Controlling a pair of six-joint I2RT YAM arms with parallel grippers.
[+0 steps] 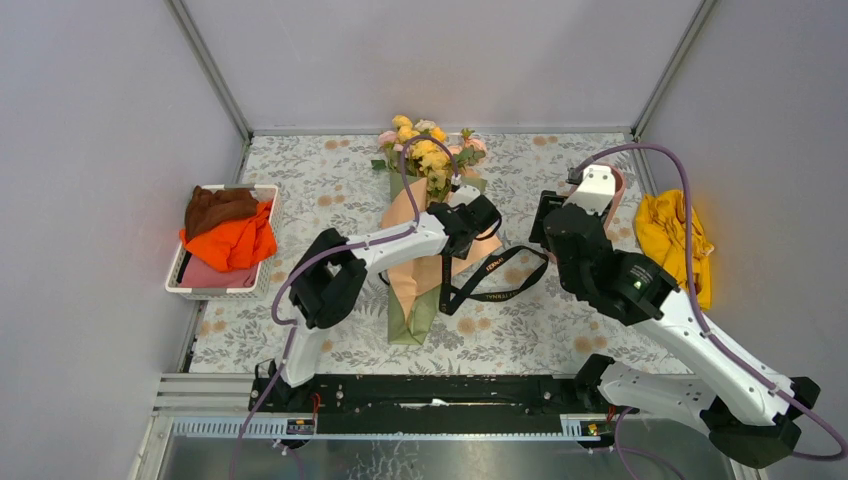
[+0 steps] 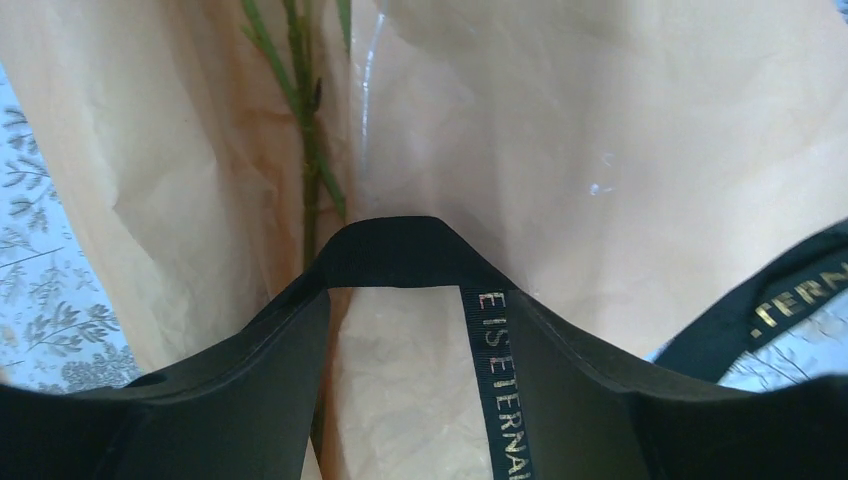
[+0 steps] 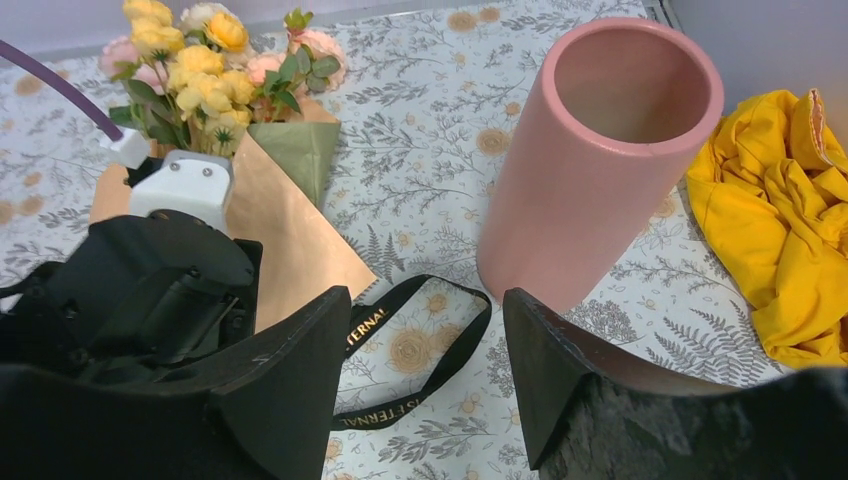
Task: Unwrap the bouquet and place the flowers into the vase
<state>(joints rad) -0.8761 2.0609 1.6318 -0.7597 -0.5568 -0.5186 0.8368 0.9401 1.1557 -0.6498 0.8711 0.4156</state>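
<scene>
The bouquet lies along the middle of the table. Its yellow and pink flowers [image 1: 425,140] [image 3: 200,70] are at the far end, and the peach wrapping paper [image 1: 420,270] [image 2: 600,130] is spread loose. A green stem [image 2: 310,150] shows on the paper. The black ribbon [image 1: 500,280] [image 3: 440,350] lies untied to the right. A stretch of the ribbon [image 2: 400,250] drapes across the tips of my left gripper [image 1: 482,225] [image 2: 415,295], which stands open just over the paper. My right gripper [image 1: 545,220] [image 3: 425,300] is open and empty above the ribbon loop. The pink vase [image 3: 590,160] [image 1: 622,185] stands upright just beyond it.
A white tray [image 1: 180,285] at the left holds orange and brown cloths. A yellow cloth [image 1: 675,240] [image 3: 780,220] lies by the right wall next to the vase. Grey walls close off the back and both sides. The left arm's wrist [image 3: 150,280] sits close to my right gripper.
</scene>
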